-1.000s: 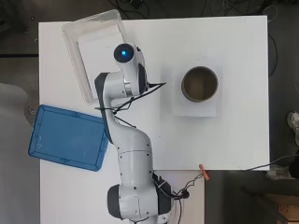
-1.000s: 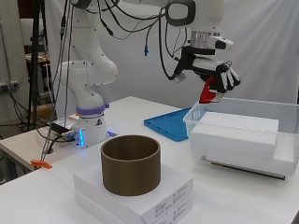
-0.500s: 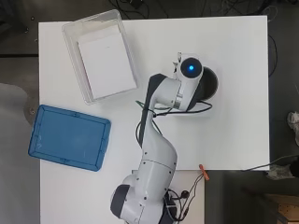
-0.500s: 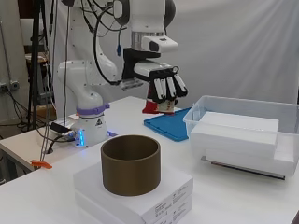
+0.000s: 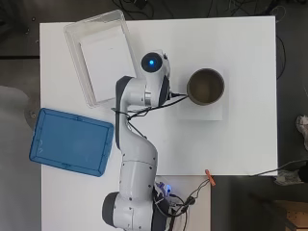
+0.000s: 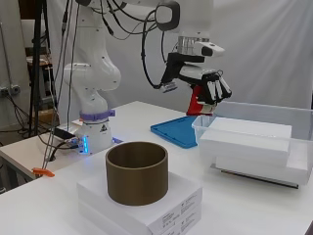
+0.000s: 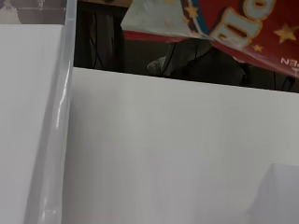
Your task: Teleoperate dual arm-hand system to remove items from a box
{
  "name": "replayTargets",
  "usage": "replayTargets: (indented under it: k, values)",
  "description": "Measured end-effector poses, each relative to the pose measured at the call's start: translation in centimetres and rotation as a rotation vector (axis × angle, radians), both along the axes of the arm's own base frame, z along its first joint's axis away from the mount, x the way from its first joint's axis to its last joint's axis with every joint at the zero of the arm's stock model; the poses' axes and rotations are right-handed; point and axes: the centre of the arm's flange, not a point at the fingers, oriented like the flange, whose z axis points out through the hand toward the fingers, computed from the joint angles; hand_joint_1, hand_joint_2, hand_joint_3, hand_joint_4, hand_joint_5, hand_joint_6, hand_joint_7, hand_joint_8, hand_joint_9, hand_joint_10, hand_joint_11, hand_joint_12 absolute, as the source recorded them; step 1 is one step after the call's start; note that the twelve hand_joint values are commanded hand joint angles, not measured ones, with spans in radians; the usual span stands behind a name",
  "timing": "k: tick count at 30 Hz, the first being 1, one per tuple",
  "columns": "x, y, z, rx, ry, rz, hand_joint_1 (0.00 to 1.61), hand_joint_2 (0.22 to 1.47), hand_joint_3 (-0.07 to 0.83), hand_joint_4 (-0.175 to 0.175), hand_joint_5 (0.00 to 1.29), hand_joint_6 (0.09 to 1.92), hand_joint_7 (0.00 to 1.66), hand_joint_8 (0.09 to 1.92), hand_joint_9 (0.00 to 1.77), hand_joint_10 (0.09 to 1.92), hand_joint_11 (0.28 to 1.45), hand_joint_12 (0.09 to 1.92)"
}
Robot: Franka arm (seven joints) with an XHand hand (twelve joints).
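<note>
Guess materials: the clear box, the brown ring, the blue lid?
Clear box: probably thin plastic, glossy; you see through its walls to the white blocks inside.
Brown ring: looks like cardboard or fibre tube, matte, an open cylinder with an even thin wall; could be wood.
Blue lid: likely moulded plastic, smooth, with rounded corners and a raised rim.
</note>
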Motion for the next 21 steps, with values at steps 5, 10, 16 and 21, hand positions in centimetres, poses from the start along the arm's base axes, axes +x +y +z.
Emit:
replayTargets:
  k: [5, 10, 16, 21]
  values:
    - [-1.1, -8.0, -1.0, -0.009, 0.014, -0.160, 1.14, 1.22, 0.002, 0.175, 0.75, 1.92, 1.03, 1.92, 1.27, 1.92, 1.03, 1.83]
    - [-5.2, -19.0, -0.5, -0.006, 0.012, -0.398, 1.17, 1.22, -0.003, 0.175, 0.74, 1.92, 1.00, 1.92, 1.24, 1.92, 1.01, 1.82]
    - [-5.9, -17.7, -3.8, -0.014, 0.072, -0.396, 0.40, 0.86, -0.015, 0.043, 0.25, 0.75, 0.43, 0.73, 0.61, 0.81, 0.61, 0.83]
    - [-5.5, -18.7, -1.8, -0.024, 0.062, -0.422, 0.01, 0.72, 0.005, -0.033, 0.01, 0.09, 0.01, 0.09, 0.22, 0.09, 0.45, 0.09]
